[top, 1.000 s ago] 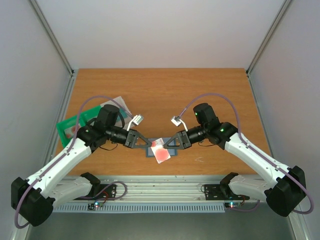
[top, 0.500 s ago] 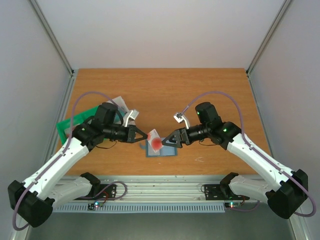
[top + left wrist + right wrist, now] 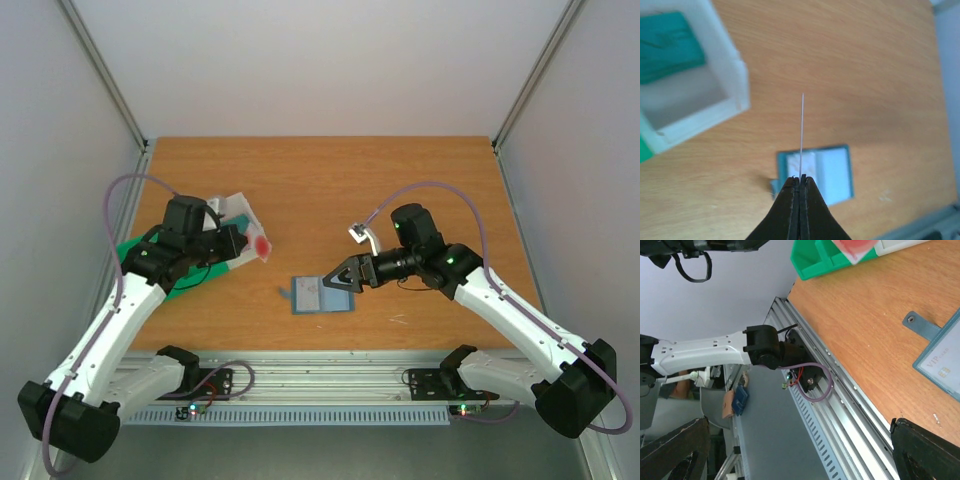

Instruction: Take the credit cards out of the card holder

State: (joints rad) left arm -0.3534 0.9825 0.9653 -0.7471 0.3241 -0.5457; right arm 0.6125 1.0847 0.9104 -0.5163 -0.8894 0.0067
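Note:
The slate-blue card holder (image 3: 322, 295) lies open and flat on the table, pale inside up. My left gripper (image 3: 244, 246) is off to its left, by the trays, shut on a white credit card with a red circle (image 3: 260, 245). In the left wrist view that card (image 3: 801, 135) shows edge-on, rising from the shut left gripper (image 3: 800, 178), with the card holder (image 3: 832, 172) below. A teal credit card (image 3: 670, 47) lies in the whitish tray (image 3: 735, 85). My right gripper (image 3: 333, 281) stands open at the holder's right edge, empty. The holder (image 3: 945, 365) shows in the right wrist view.
A green tray (image 3: 135, 255) sits at the table's left, with the clear whitish tray (image 3: 232, 208) just to its right. The metal rail (image 3: 330, 375) runs along the near edge. The green tray (image 3: 825, 260) also shows at the top of the right wrist view.
My left gripper has carried the red-circle card away from the holder, left and back toward the trays. My right gripper has opened wide beside the holder.

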